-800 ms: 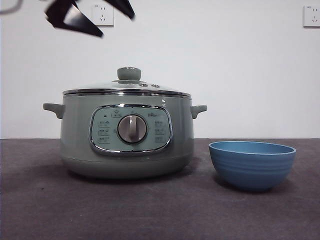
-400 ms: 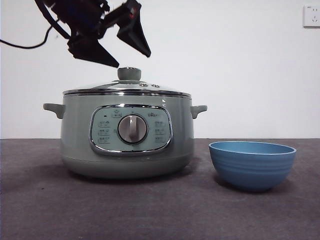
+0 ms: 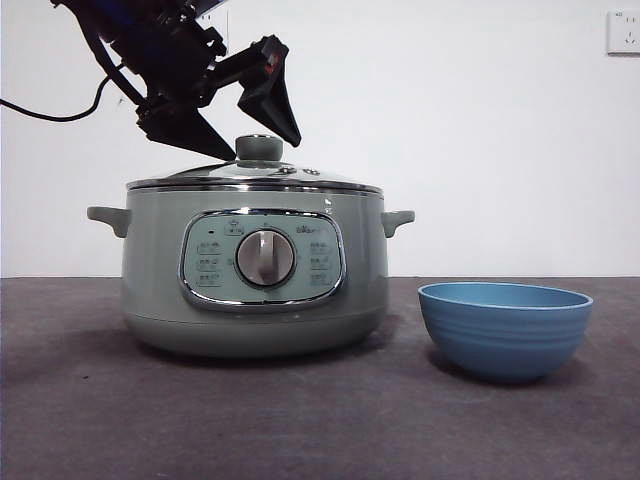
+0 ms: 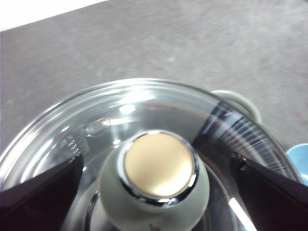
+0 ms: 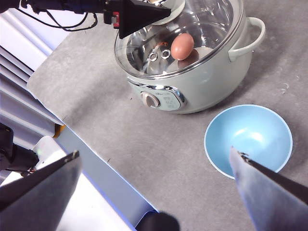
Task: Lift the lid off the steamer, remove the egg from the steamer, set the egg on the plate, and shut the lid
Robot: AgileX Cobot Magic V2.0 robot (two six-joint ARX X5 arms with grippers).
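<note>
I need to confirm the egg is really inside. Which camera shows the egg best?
The right wrist view: the egg shows plainly through the lid inside the steamer. The front view hides it behind the steamer's wall; the left wrist view shows only knob and glass.

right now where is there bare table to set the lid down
Bare patches: the dark tabletop in front of the pot and blue bowl, and the strip between them. Crowded: above the lid, where the left gripper straddles its knob. The right gripper hangs high above the bowl.
</note>
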